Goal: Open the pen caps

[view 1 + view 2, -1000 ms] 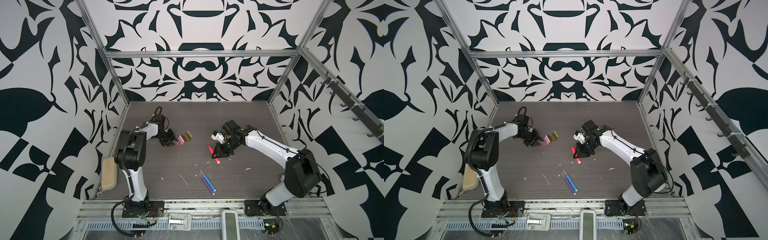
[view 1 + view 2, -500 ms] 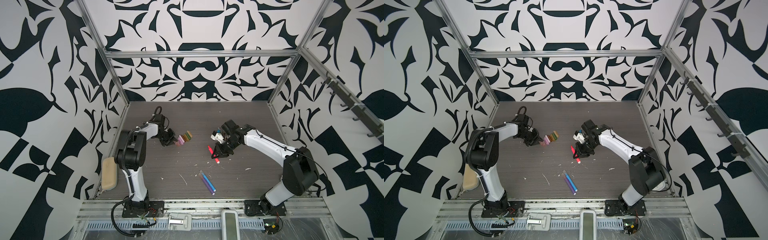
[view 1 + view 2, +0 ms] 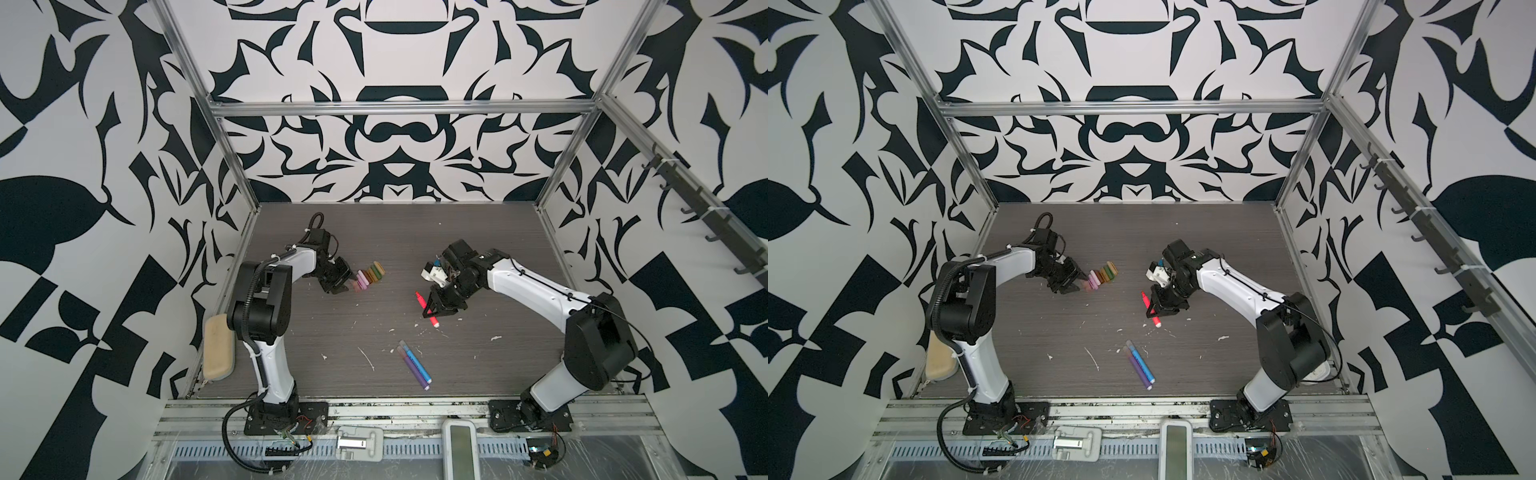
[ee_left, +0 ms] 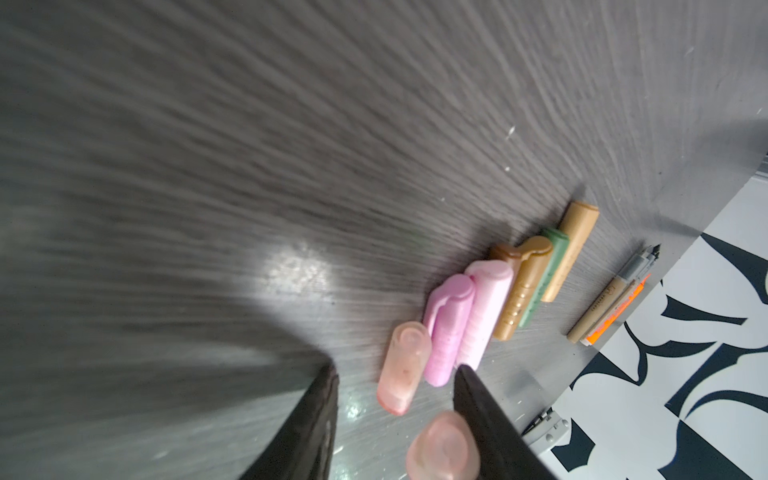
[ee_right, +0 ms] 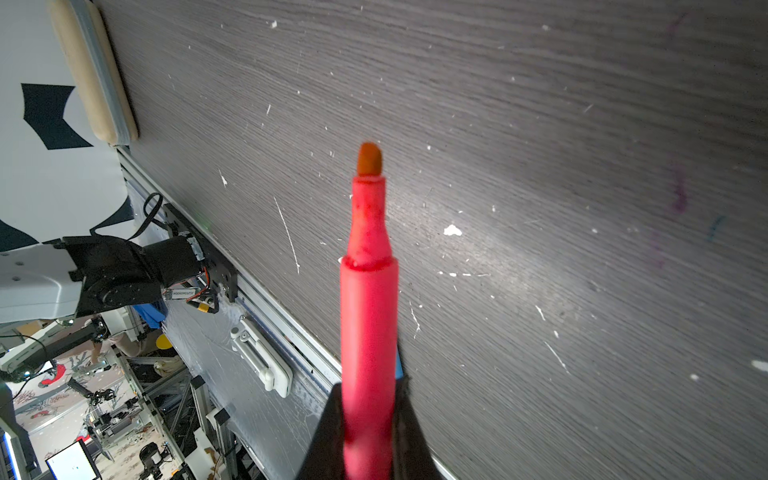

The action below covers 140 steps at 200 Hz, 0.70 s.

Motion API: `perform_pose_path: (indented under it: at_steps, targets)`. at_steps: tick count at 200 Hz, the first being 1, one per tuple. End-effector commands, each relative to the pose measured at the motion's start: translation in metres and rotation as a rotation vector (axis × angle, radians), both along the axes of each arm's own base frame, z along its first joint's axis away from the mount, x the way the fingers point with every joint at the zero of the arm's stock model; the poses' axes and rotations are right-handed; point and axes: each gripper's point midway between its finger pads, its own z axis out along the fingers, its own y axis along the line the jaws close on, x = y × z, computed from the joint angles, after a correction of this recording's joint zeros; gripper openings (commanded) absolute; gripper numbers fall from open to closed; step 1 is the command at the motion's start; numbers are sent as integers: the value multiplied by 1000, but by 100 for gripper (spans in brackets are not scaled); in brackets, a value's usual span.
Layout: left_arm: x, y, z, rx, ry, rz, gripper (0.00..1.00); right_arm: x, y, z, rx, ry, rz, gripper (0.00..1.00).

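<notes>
Left end effector point(image 4: 395, 372) stands part open, a pale pink cap point(image 4: 442, 453) loose between the jaws, by the pen caps point(image 4: 490, 299) rowed on the bench point(image 4: 249, 145): drop-off, I judge. Right end effector point(image 5: 368, 395) clamps the uncapped red pen point(image 5: 368, 291). Next: back off cleanly, park the pen.

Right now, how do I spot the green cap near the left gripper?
On the left half of the table, a row of caps lies beside the left gripper. The green cap is second from its far end, the only green one, between brown and tan.
</notes>
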Motion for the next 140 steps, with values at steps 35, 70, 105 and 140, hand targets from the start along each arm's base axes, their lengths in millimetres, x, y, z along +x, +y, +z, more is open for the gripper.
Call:
perform_pose_path:
  at_steps: [35,70,105,140]
  targets:
    - [-19,10,5,54,5,-1,53,4,3,14,31,-32,2,0]
    - [-28,16,15,65,-42,8,61,1,1,12,32,-27,-11,0]
    - [-23,14,35,47,-97,17,61,2,2,11,35,-22,-20,0]
    - [-24,28,50,138,-102,26,60,3,3,11,40,-22,-24,0]
